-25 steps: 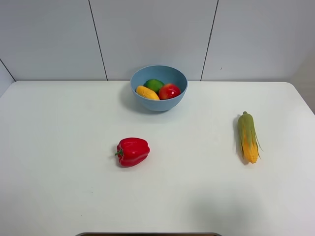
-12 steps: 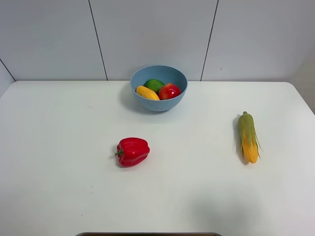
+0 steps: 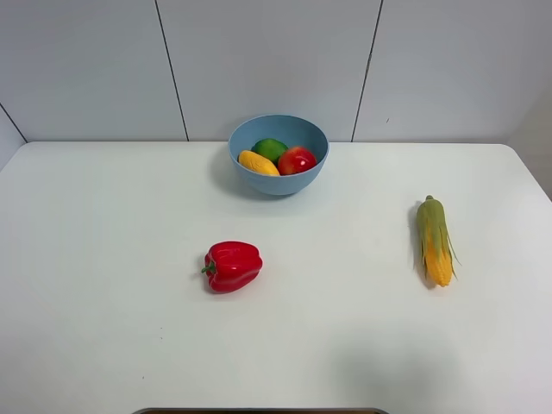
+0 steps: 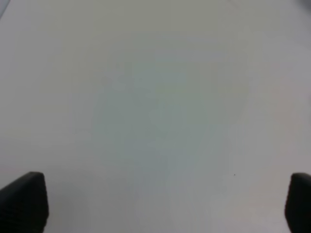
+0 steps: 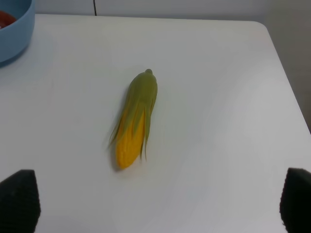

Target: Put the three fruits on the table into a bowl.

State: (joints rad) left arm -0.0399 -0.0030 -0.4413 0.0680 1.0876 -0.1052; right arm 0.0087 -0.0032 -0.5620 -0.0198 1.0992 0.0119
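Blue bowl [image 3: 279,177] holds mango [image 3: 258,163], lime [image 3: 269,148], peach [image 3: 297,160]; both arms' fingers [image 4: 24,201] [image 5: 18,200] spread wide, empty

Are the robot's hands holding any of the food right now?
No. Both are open and empty: the left gripper over bare table, the right gripper near the corn.

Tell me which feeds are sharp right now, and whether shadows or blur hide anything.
Exterior high view: sharp, evenly lit; the bowl, bell pepper and corn cob cast only soft shadows. Right wrist view: corn cob slightly soft, nothing hidden. Left wrist view: only featureless, hazy white table, with dark blurred jaws at the corners.
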